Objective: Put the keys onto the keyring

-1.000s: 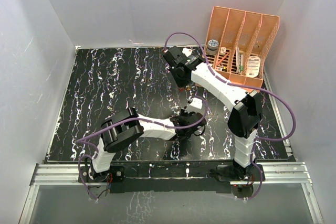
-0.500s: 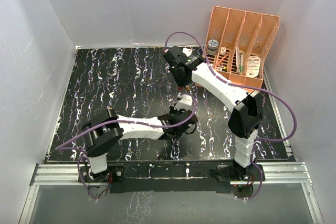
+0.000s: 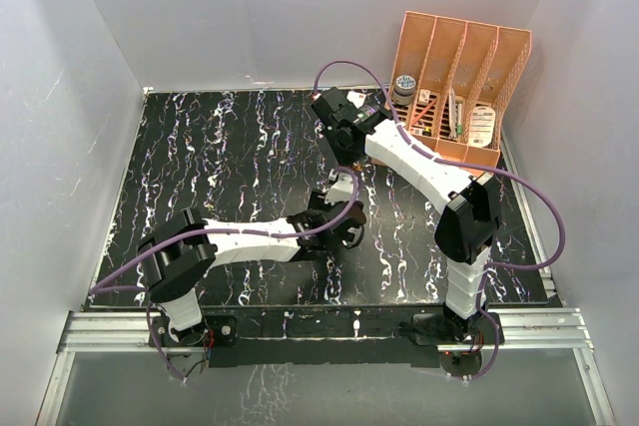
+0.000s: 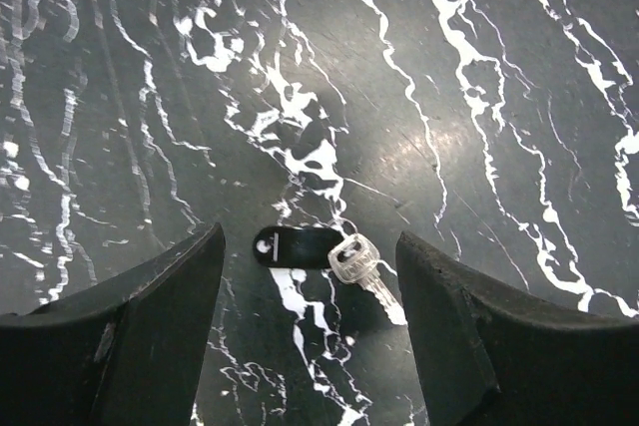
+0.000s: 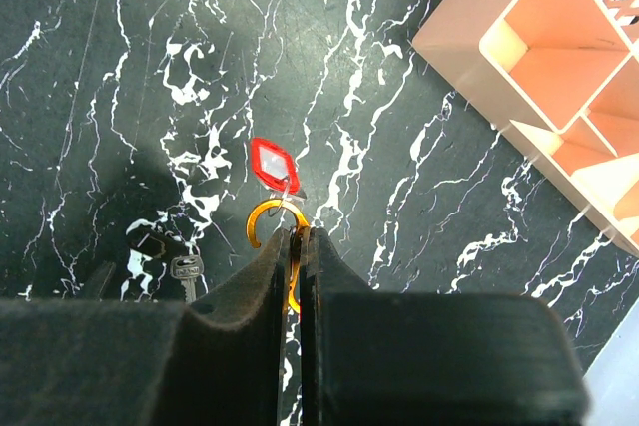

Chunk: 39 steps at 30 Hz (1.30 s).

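The black-headed key point(image 4: 297, 246) with its pale silvery blade point(image 4: 361, 266) lies flat on the marbled black table, between the fingers of my left gripper point(image 4: 310, 256). That gripper is open and touches nothing. My right gripper point(image 5: 298, 236) is shut on the thin orange keyring point(image 5: 268, 214), held above the table. The red key point(image 5: 273, 163) tag hangs on the ring's open curve. In the right wrist view the silvery blade point(image 5: 187, 269) shows on the table left of the ring. In the top view the left gripper point(image 3: 334, 218) sits just in front of the right gripper point(image 3: 346, 152).
A peach-coloured slotted organiser point(image 3: 459, 87) holding small items stands at the back right, and its corner point(image 5: 539, 57) is close to the right gripper. White walls enclose the table. Purple cables loop along both arms.
My left gripper has opened and its arm has stretched left and a little farther from the bases. The right arm and the ring have hardly moved.
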Tool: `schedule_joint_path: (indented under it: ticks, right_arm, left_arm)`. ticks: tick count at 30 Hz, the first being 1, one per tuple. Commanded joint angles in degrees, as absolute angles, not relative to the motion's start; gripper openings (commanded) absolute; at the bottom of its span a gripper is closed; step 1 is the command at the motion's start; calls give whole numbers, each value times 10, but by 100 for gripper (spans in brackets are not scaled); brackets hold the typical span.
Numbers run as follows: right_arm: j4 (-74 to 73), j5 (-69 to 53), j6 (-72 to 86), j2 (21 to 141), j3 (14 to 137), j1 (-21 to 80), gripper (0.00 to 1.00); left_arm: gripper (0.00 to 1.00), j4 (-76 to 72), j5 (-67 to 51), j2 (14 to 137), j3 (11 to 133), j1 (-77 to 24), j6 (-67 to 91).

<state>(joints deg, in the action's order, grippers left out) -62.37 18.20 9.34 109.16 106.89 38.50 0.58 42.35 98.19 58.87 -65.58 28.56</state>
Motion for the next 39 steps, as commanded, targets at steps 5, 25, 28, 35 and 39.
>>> schedule_joint_path:
  ticks: [5,25,28,35,39]
  right_arm:
    - [-600,192,96,1055,1064,382,0]
    - [-595,192,94,1058,1059,382,0]
    - [-594,192,94,1056,1058,382,0]
    - [-592,193,94,1054,1053,382,0]
    - [-591,193,93,1055,1053,382,0]
  left_arm:
    - [68,-53,277,922,510,-584,325]
    - [67,-183,72,881,409,-491,369]
    - [67,-204,44,885,397,-479,380]
    - [66,-247,-14,896,378,-458,402]
    - [65,-279,-48,911,369,-448,414]
